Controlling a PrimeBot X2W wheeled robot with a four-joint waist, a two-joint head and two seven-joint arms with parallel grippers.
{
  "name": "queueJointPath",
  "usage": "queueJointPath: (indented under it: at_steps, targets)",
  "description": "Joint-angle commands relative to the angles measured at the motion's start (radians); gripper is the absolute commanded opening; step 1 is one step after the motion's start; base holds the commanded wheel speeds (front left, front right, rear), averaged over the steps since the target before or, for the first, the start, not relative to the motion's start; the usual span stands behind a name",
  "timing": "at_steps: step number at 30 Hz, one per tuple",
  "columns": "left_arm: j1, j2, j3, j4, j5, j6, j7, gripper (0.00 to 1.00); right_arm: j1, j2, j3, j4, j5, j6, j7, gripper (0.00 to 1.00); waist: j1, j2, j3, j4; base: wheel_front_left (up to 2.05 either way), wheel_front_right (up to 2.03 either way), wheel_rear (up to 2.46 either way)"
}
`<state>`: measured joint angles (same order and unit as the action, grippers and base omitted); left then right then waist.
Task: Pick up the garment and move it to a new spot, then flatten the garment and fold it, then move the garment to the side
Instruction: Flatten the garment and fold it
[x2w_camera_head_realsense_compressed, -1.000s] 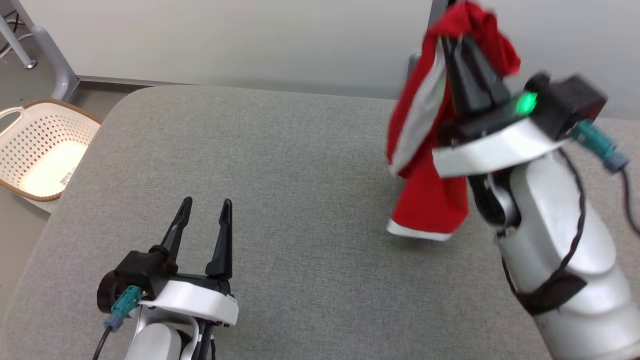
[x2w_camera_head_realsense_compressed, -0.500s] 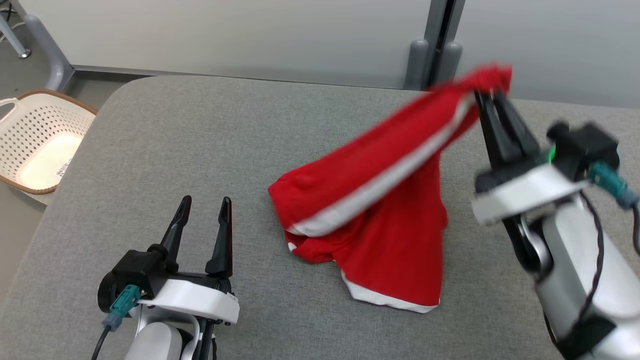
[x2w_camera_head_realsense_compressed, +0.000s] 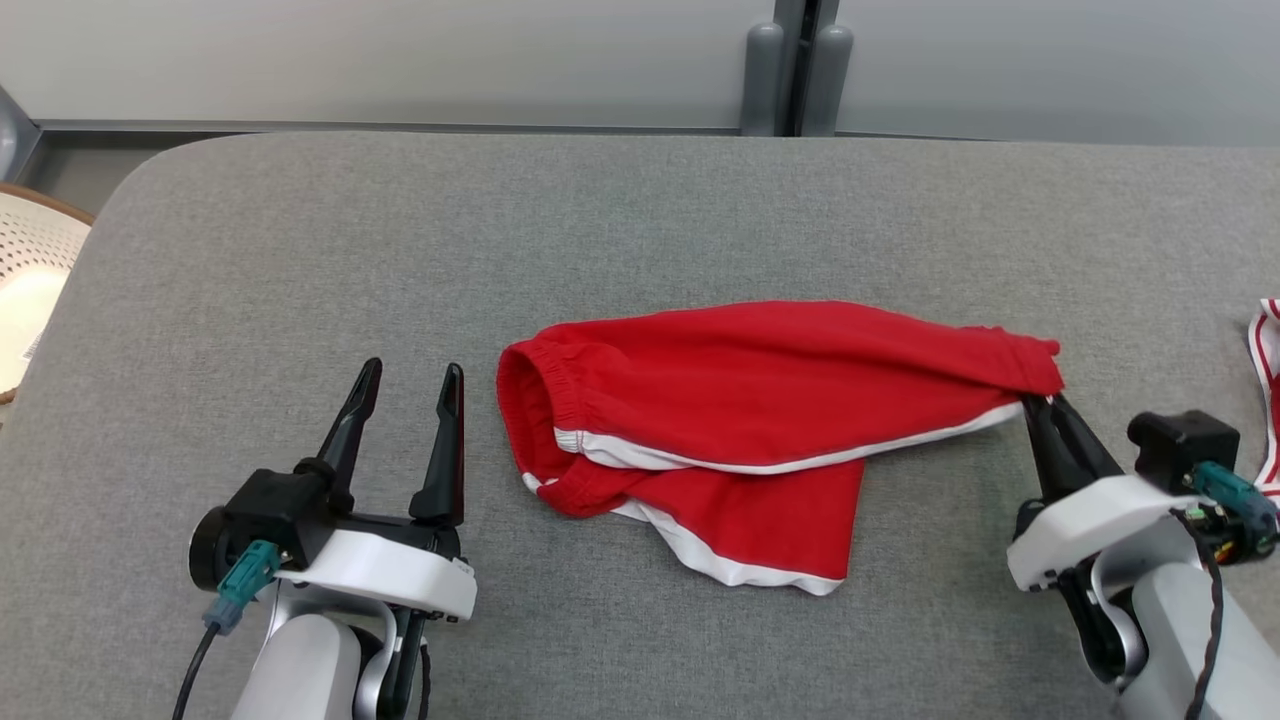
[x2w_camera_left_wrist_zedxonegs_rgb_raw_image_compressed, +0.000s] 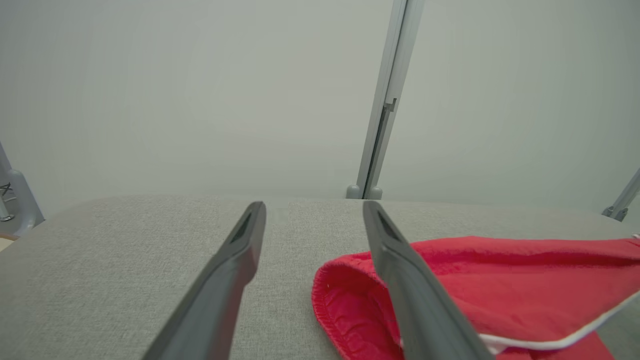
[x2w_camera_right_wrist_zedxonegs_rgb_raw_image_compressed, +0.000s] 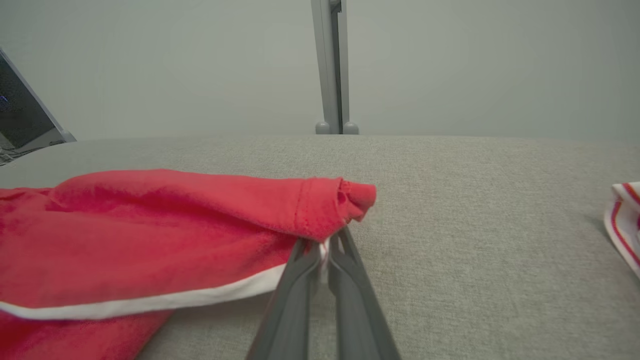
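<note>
The grey fabric surface (x2w_camera_head_realsense_compressed: 300, 250) carries the red shorts (x2w_camera_head_realsense_compressed: 740, 390), which lie crumpled near its middle. The right gripper (x2w_camera_head_realsense_compressed: 1038, 405) is clenched on their right corner. The left gripper (x2w_camera_head_realsense_compressed: 413, 372) hovers released, just beside the shorts.

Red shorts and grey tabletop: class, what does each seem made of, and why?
Red shorts: soft matte knit fabric, probably cotton jersey; it drapes, with gathered elastic waistband and stitched white trim. Grey tabletop: matte woven upholstery cloth; fine heathered weave shows.

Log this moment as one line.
right gripper: shut on red shorts corner | left gripper: open, empty | red shorts: rumpled on grey surface
</note>
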<state>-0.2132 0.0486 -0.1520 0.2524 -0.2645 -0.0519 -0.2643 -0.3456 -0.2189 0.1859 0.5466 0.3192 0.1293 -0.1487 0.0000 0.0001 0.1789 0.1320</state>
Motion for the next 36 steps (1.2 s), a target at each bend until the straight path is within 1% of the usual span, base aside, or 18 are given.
queueJointPath:
  at_steps: [1, 5, 9, 13, 14, 15, 16, 17, 22, 27, 32, 36]
  targets:
    - [-0.011, 0.004, 0.0, 0.0, 0.004, -0.004, 0.001, 1.0, -0.017, -0.002, -0.003, 0.003, -0.002, 0.002, 0.003, 0.0, 0.0, -0.0001, 0.003, -0.003, 0.0, 0.0, 0.0]
    - [-0.028, 0.004, -0.018, -0.001, -0.003, -0.008, 0.0, 1.0, -0.084, 0.007, -0.001, 0.024, 0.002, 0.002, 0.017, 0.0, 0.0, -0.0001, 0.017, 0.012, 0.0, 0.0, 0.0]
    - [-0.043, 0.004, -0.038, 0.001, -0.009, -0.004, 0.001, 1.0, -0.153, -0.008, 0.018, 0.054, -0.007, 0.002, 0.057, 0.0, 0.0, -0.0001, 0.037, 0.051, 0.0, 0.0, 0.0]
    - [-0.052, 0.004, -0.055, 0.004, -0.021, 0.001, 0.001, 1.0, -0.232, -0.023, 0.001, 0.118, -0.01, 0.002, 0.113, 0.0, 0.0, -0.0001, 0.058, 0.094, 0.0, 0.0, 0.0]
    - [-0.055, 0.004, -0.059, 0.005, -0.023, 0.001, 0.001, 1.0, -0.249, -0.026, -0.003, 0.144, -0.015, 0.002, 0.13, 0.03, 0.0, -0.0001, 0.063, 0.105, 0.0, 0.0, 0.0]
    - [-0.058, 0.004, -0.063, 0.005, -0.028, 0.003, 0.0, 1.0, -0.265, -0.028, -0.007, 0.169, -0.017, 0.002, 0.147, 0.2, 0.0, -0.0001, 0.067, 0.115, 0.0, 0.0, 0.0]
    - [-0.06, 0.004, -0.069, 0.006, -0.03, 0.006, 0.0, 1.0, -0.281, -0.033, -0.014, 0.195, -0.024, 0.002, 0.157, 0.53, 0.0, -0.0001, 0.071, 0.125, 0.0, 0.0, 0.0]
    - [-0.061, 0.004, -0.073, 0.007, -0.034, 0.006, 0.0, 1.0, -0.298, -0.044, -0.023, 0.222, -0.038, 0.002, 0.166, 1.0, 0.0, -0.0001, 0.074, 0.134, 0.0, 0.0, 0.0]
    - [-0.063, 0.004, -0.084, 0.008, -0.042, 0.011, 0.001, 1.0, -0.353, -0.053, -0.069, 0.341, -0.091, 0.001, 0.144, 1.0, 0.0, -0.0001, 0.08, 0.153, 0.0, 0.0, 0.0]
    - [-0.061, 0.004, -0.081, 0.008, -0.039, 0.016, 0.001, 1.0, -0.371, -0.038, -0.103, 0.408, -0.123, 0.001, 0.076, 1.0, 0.0, -0.0001, 0.065, 0.136, 0.0, 0.0, 0.0]
    - [-0.055, 0.004, -0.075, -0.004, -0.026, 0.01, 0.001, 1.0, -0.336, -0.029, -0.118, 0.405, -0.105, 0.001, -0.026, 1.0, 0.0, -0.0001, 0.04, 0.092, 0.0, 0.0, 0.0]
    - [-0.038, 0.004, -0.075, -0.013, -0.019, 0.004, 0.001, 1.0, -0.273, -0.01, -0.128, 0.345, -0.067, 0.001, -0.094, 1.0, 0.0, -0.0001, 0.015, 0.052, 0.0, 0.0, 0.0]
